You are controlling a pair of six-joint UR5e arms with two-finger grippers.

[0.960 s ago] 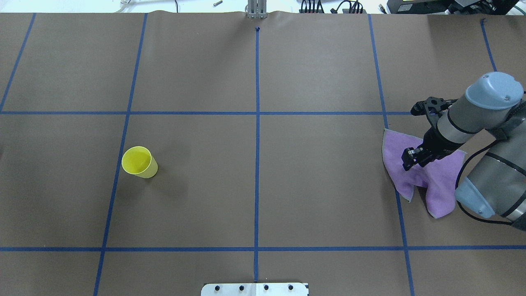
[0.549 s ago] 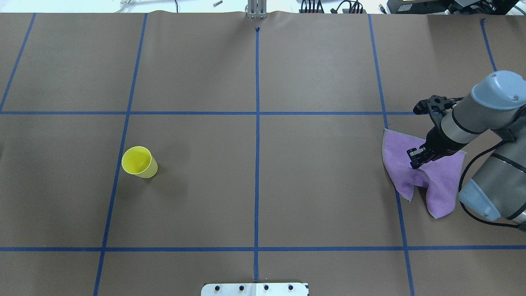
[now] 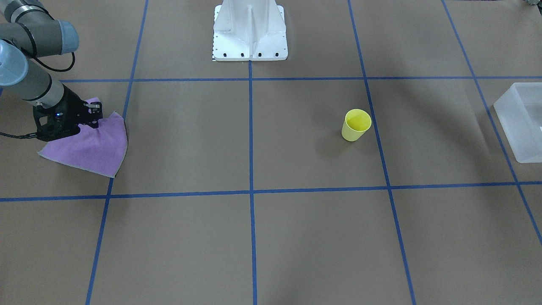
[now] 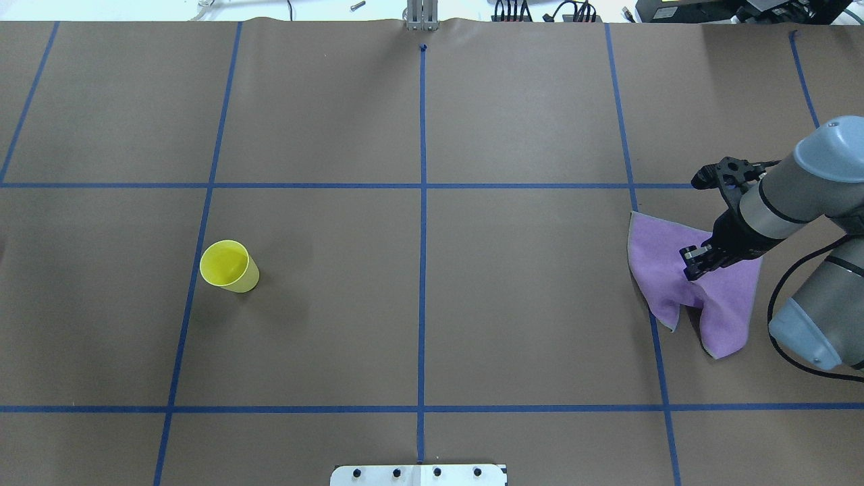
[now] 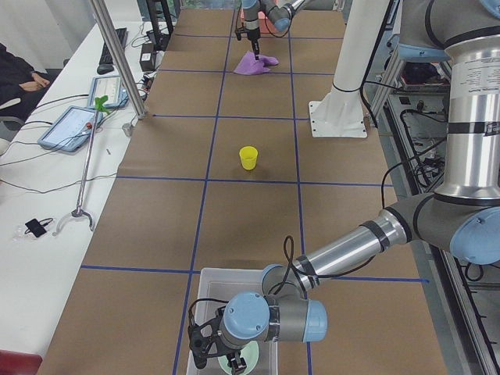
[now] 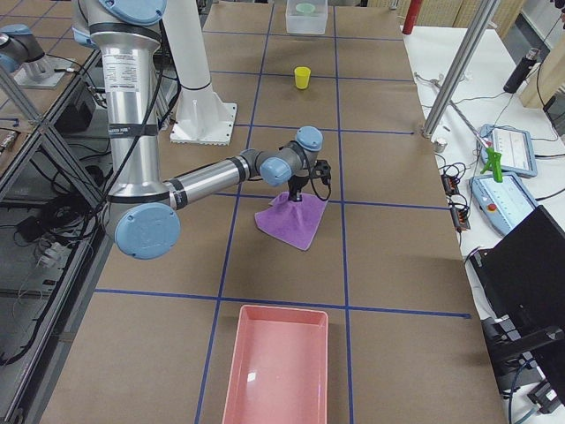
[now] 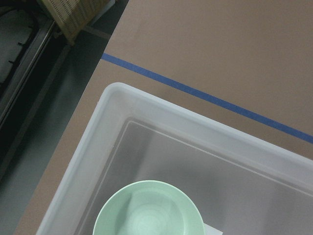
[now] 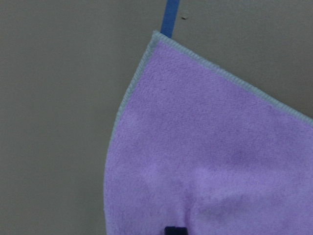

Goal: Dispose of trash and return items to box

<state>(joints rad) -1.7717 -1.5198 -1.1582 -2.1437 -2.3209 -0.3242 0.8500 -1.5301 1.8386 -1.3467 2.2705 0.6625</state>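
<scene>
The yellow cup [image 4: 229, 266] stands upright and alone on the table's left half; it also shows in the front view [image 3: 357, 124]. The mint-green bowl [image 7: 151, 210] lies inside the frosted-white box [image 7: 146, 112], which stands at the table's left end [image 3: 521, 123]. My left gripper [image 5: 207, 344] hangs over the box, above the bowl; I cannot tell whether it is open or shut. My right gripper [image 4: 692, 266] is low over a purple cloth [image 4: 668, 270] at the right and looks shut on a puckered fold of it.
A pink tray [image 6: 274, 367] lies at the table's right end, beyond the cloth. The white robot pedestal [image 3: 250, 29] stands at the middle of the robot's side. Blue tape lines cross the brown table cover.
My right gripper has shut and risen a little over the purple cloth and its fingers look narrower. The cup has not moved.
</scene>
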